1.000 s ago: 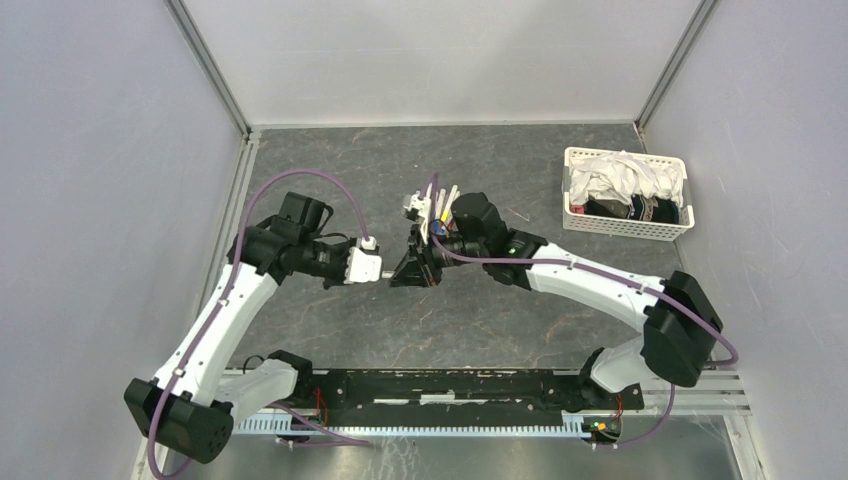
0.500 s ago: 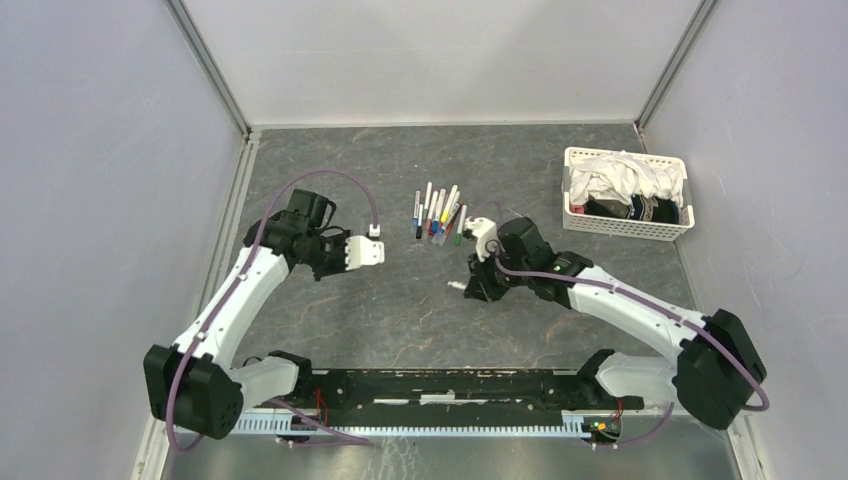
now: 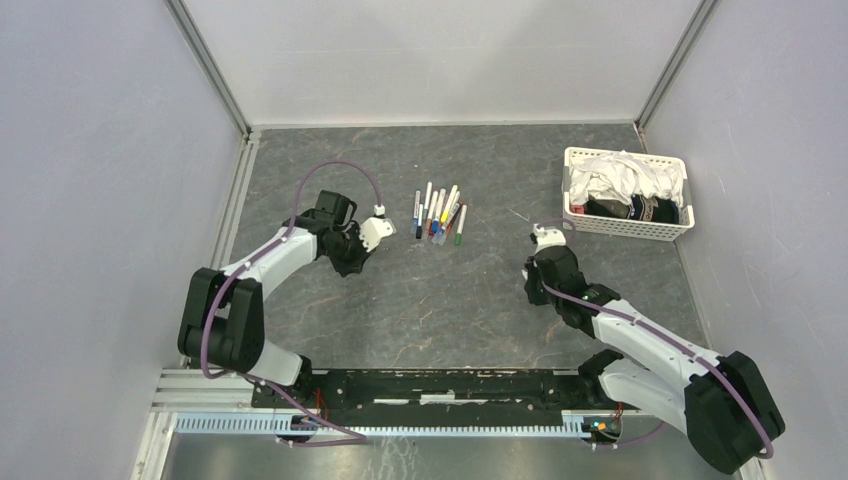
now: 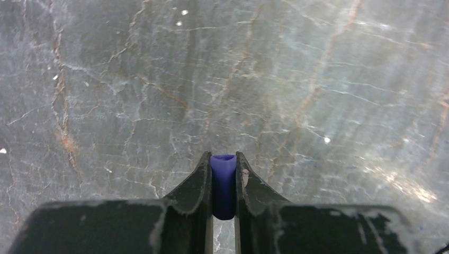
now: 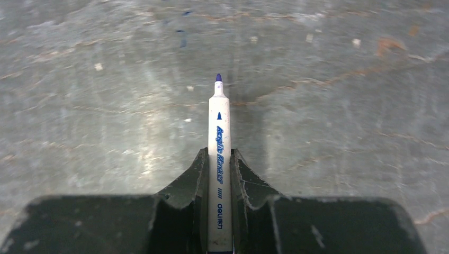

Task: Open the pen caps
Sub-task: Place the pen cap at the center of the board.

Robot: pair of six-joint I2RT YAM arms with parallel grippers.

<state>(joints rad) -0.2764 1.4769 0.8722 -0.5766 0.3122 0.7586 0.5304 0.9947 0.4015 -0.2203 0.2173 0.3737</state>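
Left wrist: left gripper (image 4: pixel 223 159) pinched on blue cap (image 4: pixel 223 186), held between its fingertips. Top external: pens (image 3: pixel 438 213) lie near left gripper, long axes fore-aft, left arm nearer. Right wrist: right gripper (image 5: pixel 219 156) clamps uncapped pen (image 5: pixel 218 121), tip ahead.

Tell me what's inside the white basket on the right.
The basket holds crumpled white cloth on top and dark items along its near side. What they are, and anything beneath the cloth, is covered.
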